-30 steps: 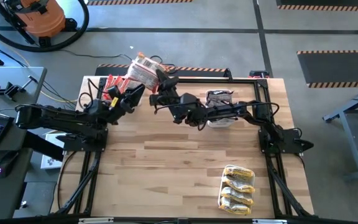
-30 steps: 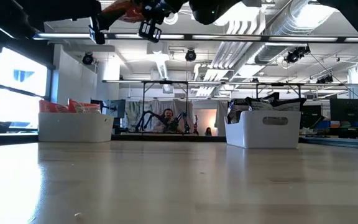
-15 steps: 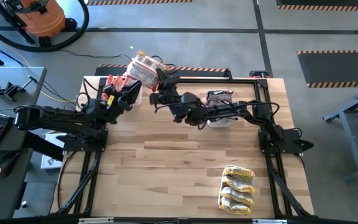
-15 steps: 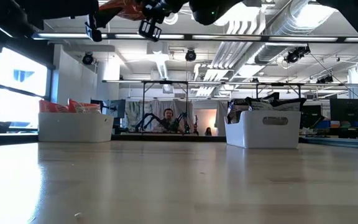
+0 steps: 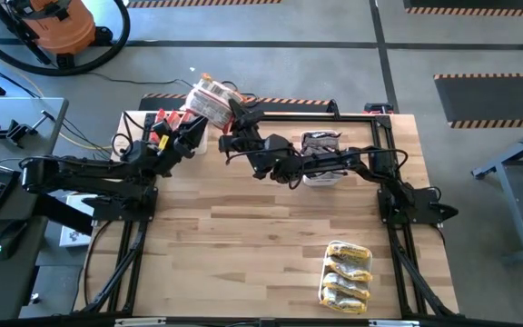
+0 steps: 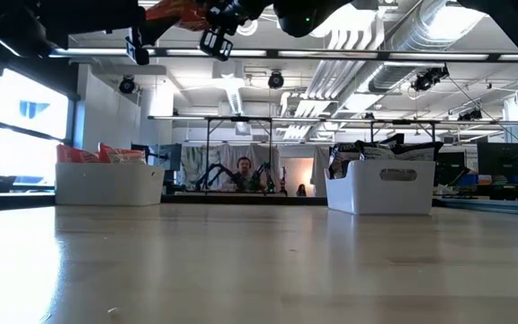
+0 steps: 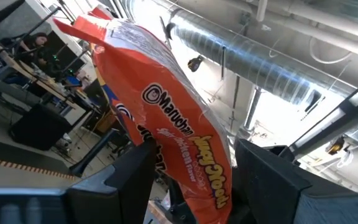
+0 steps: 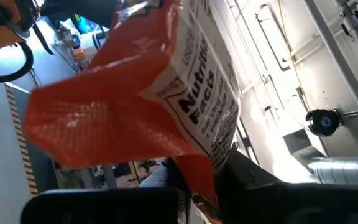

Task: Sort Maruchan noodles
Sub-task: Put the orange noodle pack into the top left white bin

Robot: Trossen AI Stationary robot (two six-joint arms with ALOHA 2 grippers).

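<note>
- In the low view, both arms are cut off by the top edge, so most of the red packet (image 6: 176, 11) is out of sight.
- In the right wrist view, the packet's bottom end is hidden between the dark fingers (image 8: 253, 180).
- The far-off person (image 6: 243, 171) looks too small to tell much, maybe sitting.

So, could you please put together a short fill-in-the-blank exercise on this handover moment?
1. The right gripper is shut on a packet whose colour is red-____.
2. The left gripper stands ____ around that packet's other end.
3. The bin on the right of the low view is ____ in colour.
4. The yellow packets lie near the table's front ____ corner in the high view.

Missing words: orange; open; white; right
</note>
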